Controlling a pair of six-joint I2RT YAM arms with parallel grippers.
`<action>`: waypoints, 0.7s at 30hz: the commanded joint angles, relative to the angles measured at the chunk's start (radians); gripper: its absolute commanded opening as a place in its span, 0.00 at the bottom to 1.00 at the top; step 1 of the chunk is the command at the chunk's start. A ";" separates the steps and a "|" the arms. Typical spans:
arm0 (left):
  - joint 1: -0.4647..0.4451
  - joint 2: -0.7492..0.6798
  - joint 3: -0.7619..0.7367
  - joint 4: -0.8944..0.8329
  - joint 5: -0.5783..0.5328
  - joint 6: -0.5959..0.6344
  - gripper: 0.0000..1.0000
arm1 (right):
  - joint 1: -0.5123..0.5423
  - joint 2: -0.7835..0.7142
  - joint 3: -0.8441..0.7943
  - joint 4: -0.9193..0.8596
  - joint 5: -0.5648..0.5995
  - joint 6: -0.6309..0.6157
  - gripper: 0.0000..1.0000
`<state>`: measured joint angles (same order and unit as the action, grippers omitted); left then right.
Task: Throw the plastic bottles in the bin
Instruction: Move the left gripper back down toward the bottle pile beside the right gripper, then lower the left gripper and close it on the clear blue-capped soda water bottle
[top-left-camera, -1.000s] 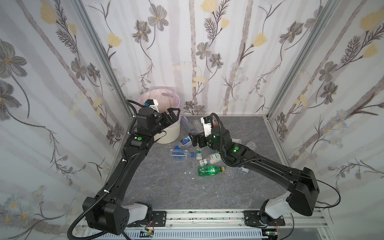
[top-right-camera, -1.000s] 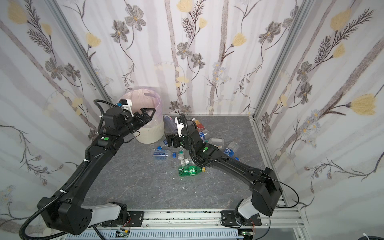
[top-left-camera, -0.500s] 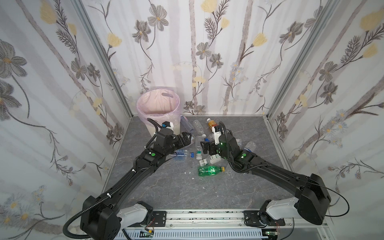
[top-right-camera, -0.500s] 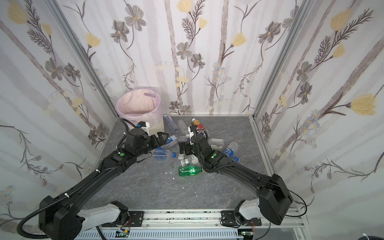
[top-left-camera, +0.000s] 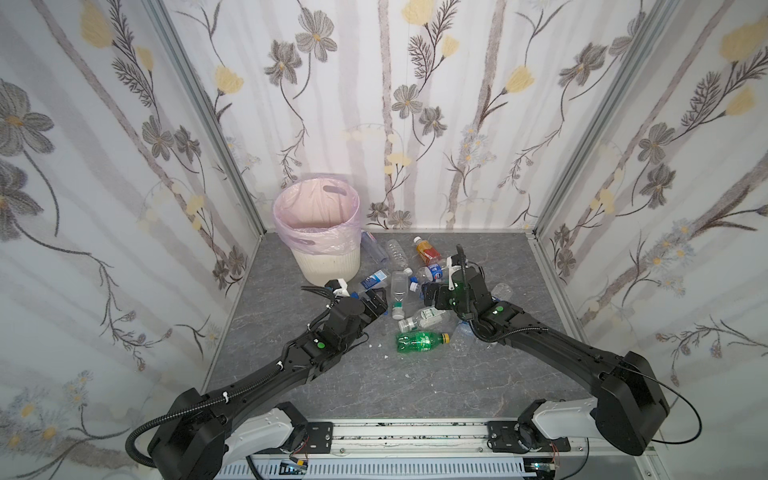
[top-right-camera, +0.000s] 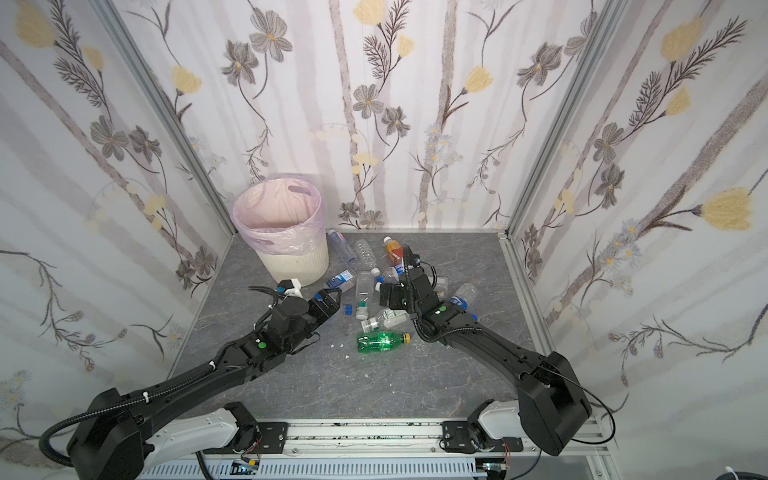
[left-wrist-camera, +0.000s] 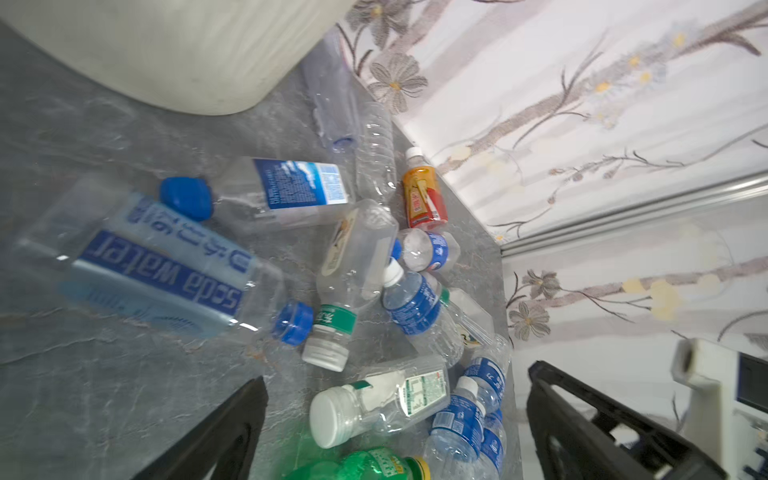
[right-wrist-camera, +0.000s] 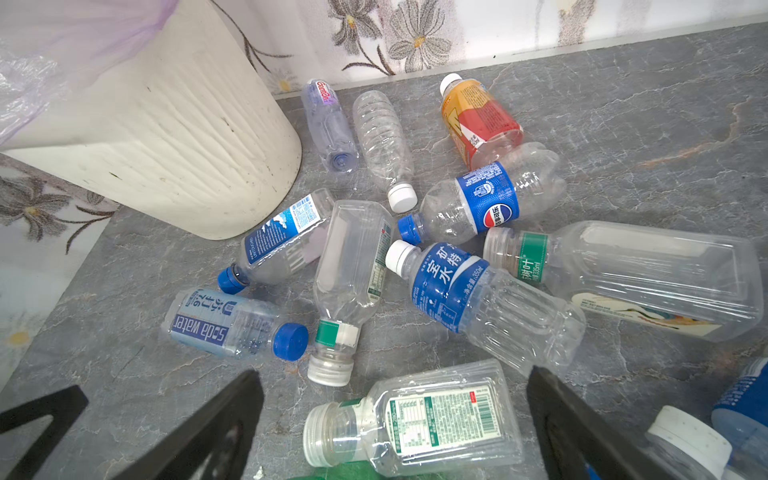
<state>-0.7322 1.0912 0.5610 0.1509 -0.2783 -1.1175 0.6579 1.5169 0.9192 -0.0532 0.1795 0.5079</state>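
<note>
Your left end effector (top-left-camera: 375, 304) hangs low over the near-left edge of the heap, jaws spread wide with nothing between them. The soda water bottle (left-wrist-camera: 158, 270) lies on its side close by, so it looks like the easy pick. Your right end effector (top-left-camera: 430, 293) is likewise apart and empty, poised above a square clear bottle (right-wrist-camera: 415, 419) with a white cap. The plastic bottles (top-left-camera: 399, 286) lie scattered on the grey bench (top-left-camera: 415, 390), just beside the bin (top-left-camera: 328, 266) in the back left corner. Both arms seem set for a grasp. The green bottle (top-left-camera: 419, 341) lies nearest you.
</note>
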 joint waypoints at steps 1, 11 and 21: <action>-0.001 -0.021 -0.062 0.026 -0.087 -0.172 1.00 | -0.003 0.020 0.020 0.003 -0.025 0.009 1.00; 0.177 0.102 -0.103 0.026 0.080 -0.279 1.00 | -0.004 0.052 0.024 0.035 -0.046 0.016 1.00; 0.313 0.268 -0.028 0.076 0.246 -0.284 1.00 | -0.004 0.071 0.027 0.053 -0.045 0.006 1.00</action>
<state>-0.4366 1.3273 0.5068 0.1898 -0.1085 -1.3895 0.6533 1.5833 0.9352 -0.0399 0.1368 0.5148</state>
